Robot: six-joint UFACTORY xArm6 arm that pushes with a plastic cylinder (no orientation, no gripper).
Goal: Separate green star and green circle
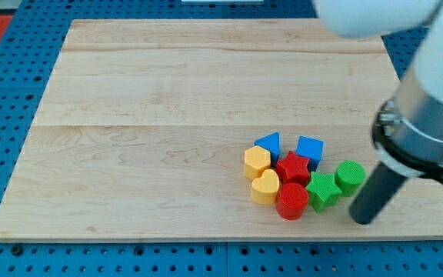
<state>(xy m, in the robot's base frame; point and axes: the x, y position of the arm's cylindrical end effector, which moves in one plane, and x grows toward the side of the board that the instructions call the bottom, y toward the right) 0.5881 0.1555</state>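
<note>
One wooden board (168,115) fills most of the frame, pale planks, sitting on a blue pegboard base (21,92) w/ a red patch at upper left. Next biggest: the arm (429,100), white/grey housing coming in from the upper right, ending in a dark rod. My tip (362,218) sits on the board at lower right, just right of the green circle and close beside it; contact can't be told. No gripper here, so nothing clenched or grasped, just a bare rod end. All 8 blocks are bunched in one cluster, lower right of centre. Green circle (350,176) is at the cluster's right edge, touching or nearly touching the green star (323,190) to its lower left, so the pair isn't apart. Red star (292,167) is mid-cluster, red cylinder (291,200) below it at the bottom. Blue cube-ish block (309,149) and blue triangle (268,143) along the top. Two yellow blocks on the left: upper one (257,161) a hexagon, lower one (265,186) a heart.
</note>
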